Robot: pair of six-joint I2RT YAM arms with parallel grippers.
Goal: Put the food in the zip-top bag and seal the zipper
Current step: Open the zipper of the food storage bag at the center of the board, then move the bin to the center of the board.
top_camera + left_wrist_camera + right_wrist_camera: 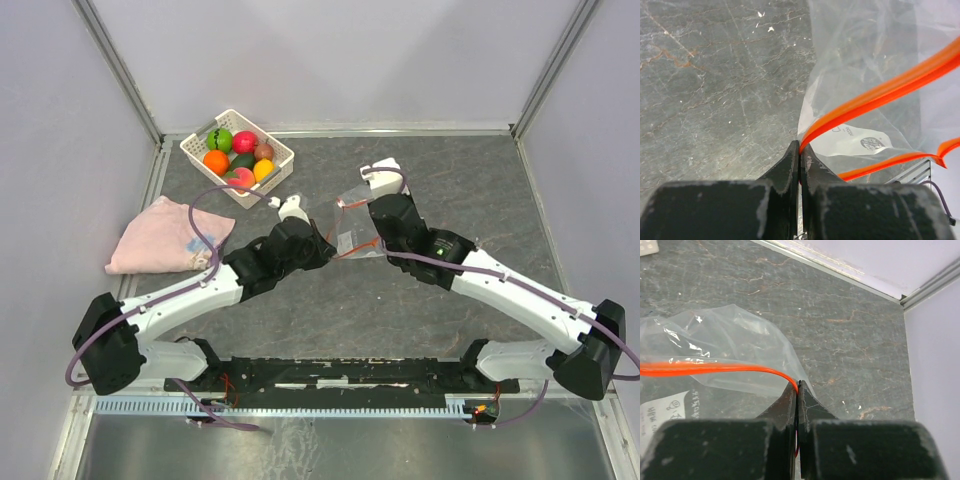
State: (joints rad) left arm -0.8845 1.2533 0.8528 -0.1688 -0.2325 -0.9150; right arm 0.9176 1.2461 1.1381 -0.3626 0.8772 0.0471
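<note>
Two grippers pinch the clear floppy plastic zip-top bag [352,215] by its mouth, at the middle of the dark marbled table [470,180].
The left gripper [799,152] is clamped tight on one end of the thin orange-red zipper strip [880,92]. The right gripper [797,390] is clenched on the other end, with the bag between them. The small round toy fruits and vegetables [240,155] all sit in the white perforated plastic basket [283,160] at the far left, well apart from the bag. A pink cloth [165,235] lies beside the left arm.
</note>
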